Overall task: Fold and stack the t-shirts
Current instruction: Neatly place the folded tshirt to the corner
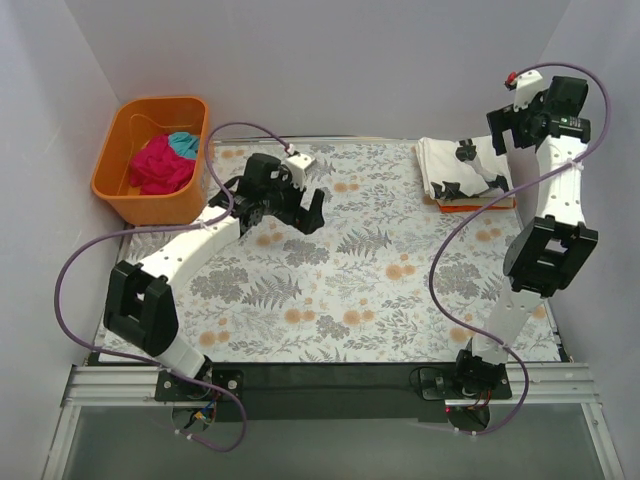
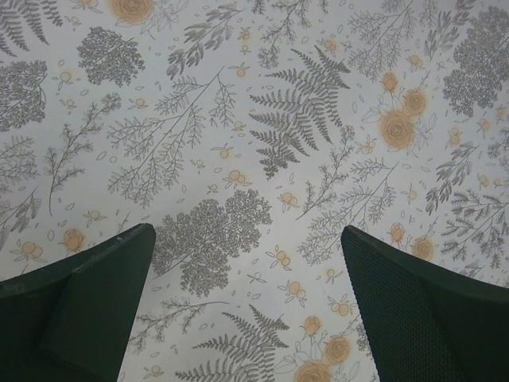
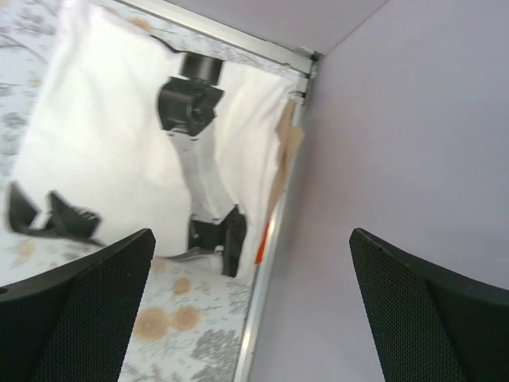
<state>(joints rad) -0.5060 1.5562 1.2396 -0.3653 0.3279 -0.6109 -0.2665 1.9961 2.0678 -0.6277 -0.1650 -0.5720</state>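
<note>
hovering wide open and empty: left gripper [image 2: 246, 229] over floral covering [image 1: 370, 260], right gripper [image 3: 250, 233] above folded white shirt [image 1: 455, 165] far right. magenta shirt [image 1: 158, 165] and teal shirt [image 1: 184, 143] bunched in orange tub [image 1: 120, 195]; likely light, limp; best pinched at a raised fold.

We saw a magenta t-shirt [image 1: 158, 166] and a teal t-shirt [image 1: 185, 144] bunched inside the orange tub [image 1: 118, 196]. Just right of the tub, the left gripper [image 1: 300, 213] hung over the floral covering [image 1: 370, 280] with its fingers apart. Far right of the tub, the white t-shirt [image 1: 452, 165] lay folded on a tan t-shirt [image 1: 478, 204] that showed only an edge. The right gripper [image 1: 503, 135] was beside them.
</note>
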